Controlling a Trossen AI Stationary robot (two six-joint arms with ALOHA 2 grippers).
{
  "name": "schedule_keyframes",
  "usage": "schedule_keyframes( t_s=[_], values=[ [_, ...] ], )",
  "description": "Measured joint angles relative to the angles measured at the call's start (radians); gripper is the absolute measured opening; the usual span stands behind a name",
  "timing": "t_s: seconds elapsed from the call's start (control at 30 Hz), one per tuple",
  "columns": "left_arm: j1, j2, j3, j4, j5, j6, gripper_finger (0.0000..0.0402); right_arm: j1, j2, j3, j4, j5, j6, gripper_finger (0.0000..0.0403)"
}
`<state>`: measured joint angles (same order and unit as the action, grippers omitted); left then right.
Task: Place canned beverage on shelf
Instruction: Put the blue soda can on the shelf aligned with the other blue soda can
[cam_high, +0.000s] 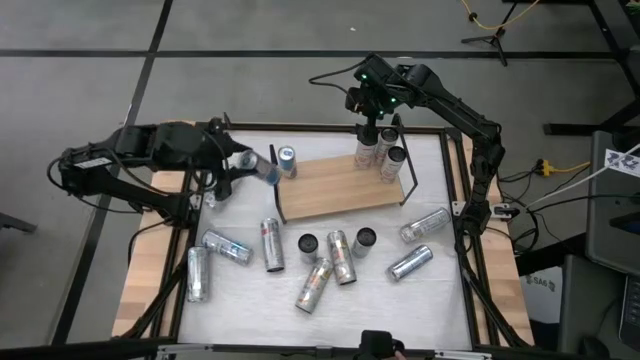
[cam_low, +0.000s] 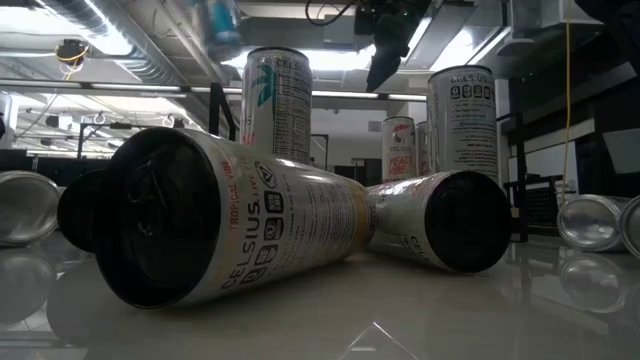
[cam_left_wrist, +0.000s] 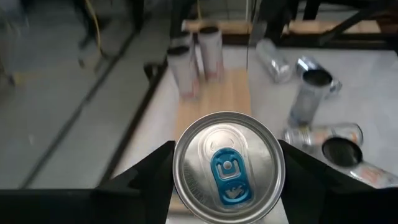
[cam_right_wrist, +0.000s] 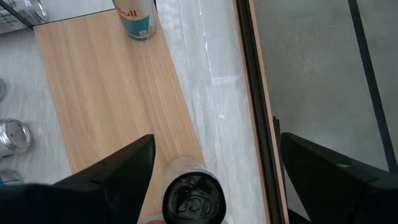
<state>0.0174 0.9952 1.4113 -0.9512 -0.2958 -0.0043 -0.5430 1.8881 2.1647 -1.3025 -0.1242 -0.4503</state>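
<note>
A: What has the left gripper got?
B: A blue-tabbed can, clamped, near the shelf end.
A: The right gripper?
B: Spread wide above cans standing on the board; more cans litter the table

Blue-tabbed silver can held tilted beside light wooden shelf, black wire ends

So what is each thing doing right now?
Left gripper: shut on blue-tab can, carried tilted near the shelf's end.
Right gripper: open, above shelf cans.
Shelf cans: upright.
Shelf: mostly bare.
Table cans: most lying, two upright.
</note>
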Motion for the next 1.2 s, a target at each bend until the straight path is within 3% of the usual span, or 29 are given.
schedule_keyframes(
  t_s=[0.13, 0.37, 0.8, 1.0, 1.2],
  values=[
    [0.022, 0.036, 0.000, 0.118, 0.012, 0.136, 0.0215, 0.000, 0.000, 0.000, 0.000, 0.000, 0.000, 0.0340],
    [0.139, 0.162, 0.000, 0.210, 0.180, 0.289, 0.0215, 0.000, 0.000, 0.000, 0.000, 0.000, 0.000, 0.0340],
    [0.308, 0.380, 0.000, 0.153, 0.390, 0.306, 0.0215, 0.000, 0.000, 0.000, 0.000, 0.000, 0.000, 0.0340],
    [0.318, 0.428, -0.010, 0.113, 0.393, 0.311, 0.0215, 0.000, 0.000, 0.000, 0.000, 0.000, 0.000, 0.0340],
    [0.318, 0.413, -0.122, 0.174, 0.393, 0.270, 0.0215, 0.000, 0.000, 0.000, -0.001, 0.000, 0.000, 0.0340]
  ],
)
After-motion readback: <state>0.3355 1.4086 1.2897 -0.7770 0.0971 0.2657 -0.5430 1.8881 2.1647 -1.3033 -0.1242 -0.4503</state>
